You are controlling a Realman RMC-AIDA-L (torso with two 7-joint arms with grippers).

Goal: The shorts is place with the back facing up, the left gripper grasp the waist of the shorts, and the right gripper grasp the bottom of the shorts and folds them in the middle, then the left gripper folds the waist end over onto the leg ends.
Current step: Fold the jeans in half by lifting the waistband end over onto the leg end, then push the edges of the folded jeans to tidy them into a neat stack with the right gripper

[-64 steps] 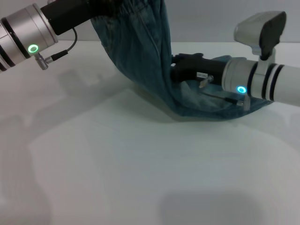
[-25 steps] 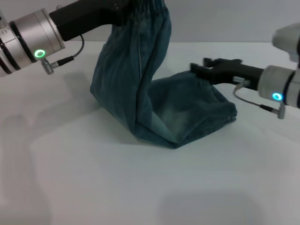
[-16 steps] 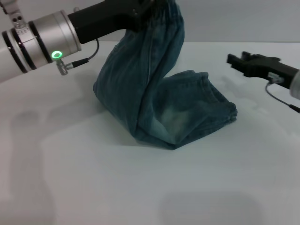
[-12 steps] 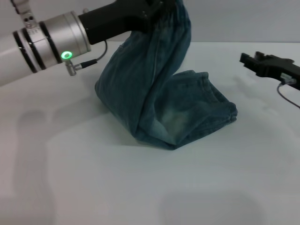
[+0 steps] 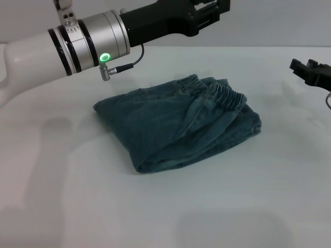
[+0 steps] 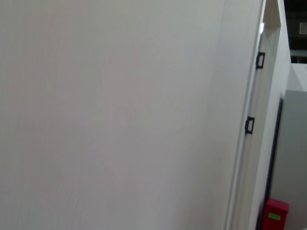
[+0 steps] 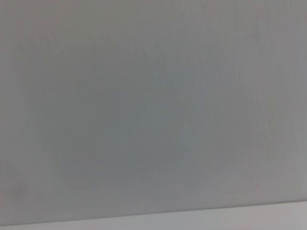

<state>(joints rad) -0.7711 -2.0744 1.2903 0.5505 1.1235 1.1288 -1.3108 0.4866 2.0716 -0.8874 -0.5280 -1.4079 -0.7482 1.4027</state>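
Waist (image 5: pixel 220 92) got dropped onto the leg ends, so the shorts (image 5: pixel 176 124) now sit folded mid-table, left gripper (image 5: pixel 209 13) hanging empty and open above them, right gripper (image 5: pixel 310 71) off to the side, its fingers part open; looks basically done.

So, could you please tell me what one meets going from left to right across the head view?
The shorts, folded flat on the table → the left gripper, raised above the table's far side → the right gripper at the right edge.
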